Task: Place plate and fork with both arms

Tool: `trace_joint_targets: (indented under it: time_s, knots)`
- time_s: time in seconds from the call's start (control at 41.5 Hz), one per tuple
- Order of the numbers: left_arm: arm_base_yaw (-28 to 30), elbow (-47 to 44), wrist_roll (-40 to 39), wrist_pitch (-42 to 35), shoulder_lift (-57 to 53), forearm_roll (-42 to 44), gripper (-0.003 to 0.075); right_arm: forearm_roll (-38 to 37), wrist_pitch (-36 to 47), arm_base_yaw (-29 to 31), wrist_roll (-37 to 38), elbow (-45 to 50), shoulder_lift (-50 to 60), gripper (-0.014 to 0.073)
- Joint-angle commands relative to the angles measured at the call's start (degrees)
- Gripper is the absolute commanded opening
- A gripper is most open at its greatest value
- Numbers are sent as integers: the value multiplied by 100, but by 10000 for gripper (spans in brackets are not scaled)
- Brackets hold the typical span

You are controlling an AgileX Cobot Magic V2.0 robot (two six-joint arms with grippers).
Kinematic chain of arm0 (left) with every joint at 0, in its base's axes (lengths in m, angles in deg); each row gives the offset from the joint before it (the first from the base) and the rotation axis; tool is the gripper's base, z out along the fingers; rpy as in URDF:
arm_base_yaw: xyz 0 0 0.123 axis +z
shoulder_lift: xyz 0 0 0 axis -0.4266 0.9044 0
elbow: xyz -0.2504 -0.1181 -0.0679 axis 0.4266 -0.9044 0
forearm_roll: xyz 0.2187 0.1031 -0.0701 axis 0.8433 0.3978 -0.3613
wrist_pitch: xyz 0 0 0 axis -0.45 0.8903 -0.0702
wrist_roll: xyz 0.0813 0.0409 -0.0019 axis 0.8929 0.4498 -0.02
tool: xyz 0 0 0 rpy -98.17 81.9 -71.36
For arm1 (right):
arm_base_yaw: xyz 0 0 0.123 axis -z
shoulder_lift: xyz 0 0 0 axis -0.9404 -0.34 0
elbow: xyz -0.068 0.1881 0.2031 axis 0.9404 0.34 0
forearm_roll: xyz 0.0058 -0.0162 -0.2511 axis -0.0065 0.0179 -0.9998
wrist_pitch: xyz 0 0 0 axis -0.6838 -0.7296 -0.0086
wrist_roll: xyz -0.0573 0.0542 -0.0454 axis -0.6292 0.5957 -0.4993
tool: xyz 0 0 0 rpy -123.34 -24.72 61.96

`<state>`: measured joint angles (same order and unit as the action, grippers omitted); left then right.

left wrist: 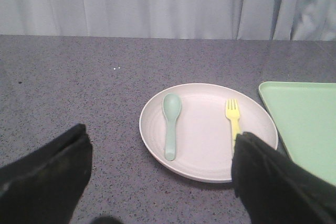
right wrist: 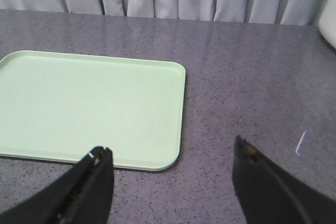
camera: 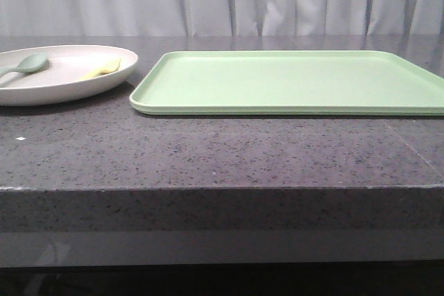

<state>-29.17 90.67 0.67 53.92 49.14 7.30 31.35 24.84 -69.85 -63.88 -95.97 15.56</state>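
A: Where is the plate (left wrist: pixel 207 153)?

B: On the dark speckled worktop (camera: pixel 208 150), at the left in the front view, just beside the short edge of the light-green tray (camera: pixel 291 81) and not touching it. One plate, off-white and round.

A: And the fork (left wrist: pixel 233 121)?

B: One small yellow fork, lying flat inside the plate on the side nearer the tray, tines pointing toward the curtain (left wrist: pixel 168 3). One pale blue-green spoon (left wrist: pixel 171 123) lies in the plate too, roughly parallel to the fork and well apart from it, bowl toward the curtain.

A: The grippers?

B: The left gripper (left wrist: pixel 160 179) hangs spread wide above the near rim of the plate, holding nothing. One black finger covers the end of the fork's handle in the wrist view; whether it touches, I cannot tell. The right gripper (right wrist: pixel 173 184) is also spread wide and empty, over the near corner of the tray and the bare worktop beside it.

A: Anything else around?

B: One tray, nothing on it. A pale object (right wrist: pixel 329 22) shows at the edge of the right wrist view, too cut off to name.
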Motion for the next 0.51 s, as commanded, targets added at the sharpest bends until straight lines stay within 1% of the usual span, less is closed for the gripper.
trace_joint_targets:
  time_s: [0.0, 0.265, 0.361, 0.482]
  knots:
    - [-44, 195, -67, -491, 68, -19, 543, -60, 429, -12, -38, -160, -97, 509]
    - [-44, 195, -67, -423, 111, -28, 552, -60, 429, -12, -38, -160, -97, 509]
    - [-44, 315, -67, -157, 333, 77, 582, -60, 429, -12, -38, -160, -97, 509]
    - [-44, 561, -67, 284, 859, 188, 589, -60, 429, -12, -38, -160, -97, 509]
